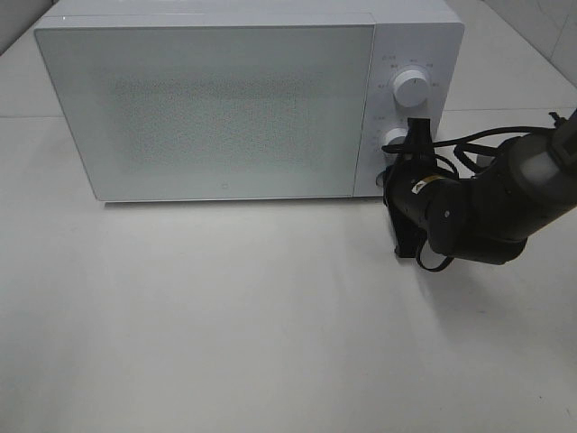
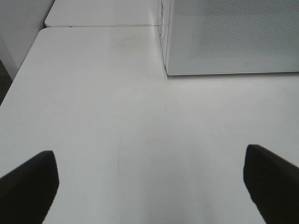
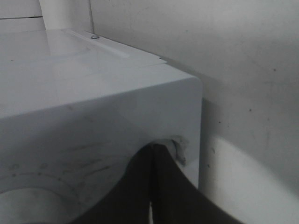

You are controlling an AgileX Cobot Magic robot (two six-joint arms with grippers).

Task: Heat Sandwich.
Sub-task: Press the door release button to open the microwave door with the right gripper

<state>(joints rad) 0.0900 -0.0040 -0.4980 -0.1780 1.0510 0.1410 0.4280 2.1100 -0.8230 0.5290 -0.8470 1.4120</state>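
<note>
- Sandwich showed in no view; where it lay could not be told.
- Left gripper [image 2: 149,156] hung over the tabletop [image 2: 117,107], jaws wide apart and empty.
- Right gripper [image 3: 153,149], jaws pressed together holding nothing, met the lower knob [image 1: 393,138].
- Microwave [image 1: 225,99] stood behind, door closed.

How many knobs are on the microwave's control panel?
2: the upper knob on the microwave, on its right-hand panel, and the lower knob directly beneath it, partly hidden behind the shut right gripper.

White microwave [image 1: 252,104], speckled grey door [image 1: 207,108], black arm [image 1: 478,212], white table [image 1: 225,316].
</note>
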